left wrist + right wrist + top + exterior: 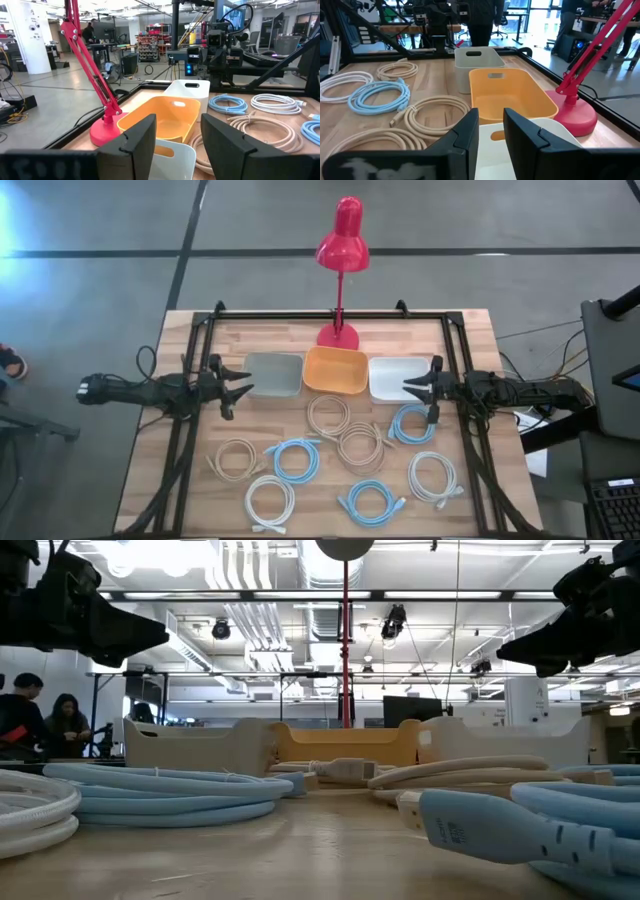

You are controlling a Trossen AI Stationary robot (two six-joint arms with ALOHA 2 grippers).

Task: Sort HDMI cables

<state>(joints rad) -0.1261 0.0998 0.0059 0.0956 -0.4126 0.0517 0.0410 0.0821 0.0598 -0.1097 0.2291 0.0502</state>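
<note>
Several coiled HDMI cables lie flat on the wooden table: beige ones [328, 416] [361, 446] [233, 460], light blue ones [297, 459] [412, 423] [374, 502] and white ones [270, 502] [433, 477]. Behind them stand a grey bin [272, 373], an orange bin [333, 369] and a white bin [399, 377]. My left gripper [243, 383] hovers open at the grey bin's left side, above the table [177, 125]. My right gripper [410, 388] hovers open at the white bin's right side, its fingers a smaller gap apart [491, 117]. Neither holds anything.
A red desk lamp [340, 250] stands on its base [337, 336] behind the orange bin. A black frame [200, 330] runs along the table's far, left and right sides. People [40, 720] are in the room beyond the table.
</note>
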